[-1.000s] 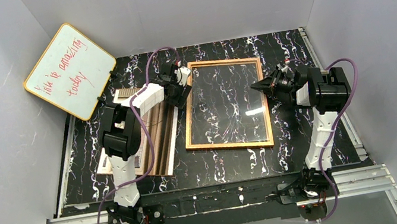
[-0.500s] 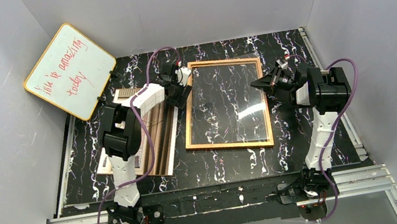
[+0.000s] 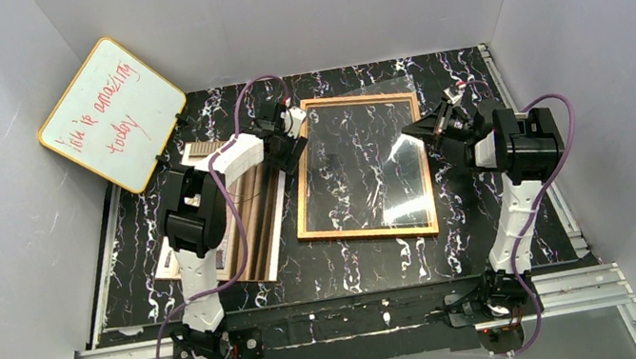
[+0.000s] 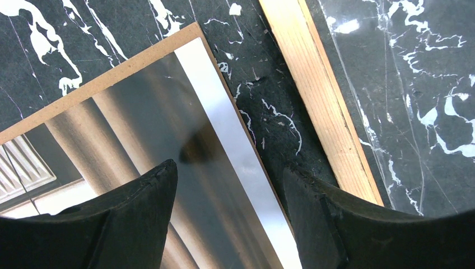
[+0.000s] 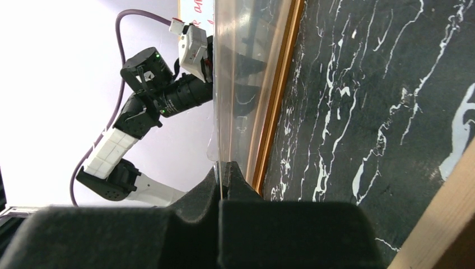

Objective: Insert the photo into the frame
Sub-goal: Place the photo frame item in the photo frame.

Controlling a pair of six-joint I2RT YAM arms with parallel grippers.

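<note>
The left arm [image 3: 195,218] rises from its base on the near left of the frame [image 3: 369,232] and bends forward at the elbow. Its wrist is turned down, so the left gripper [image 4: 229,174] hangs just outside the frame's left side, near the far corner, with its jaws standing well apart. The right arm [image 3: 512,178] stands upright to the right of the frame, its forearm reaching left. The right gripper [image 5: 225,165] is pinched tight on the edge of the clear pane [image 5: 221,112] at the frame's right side.
</note>
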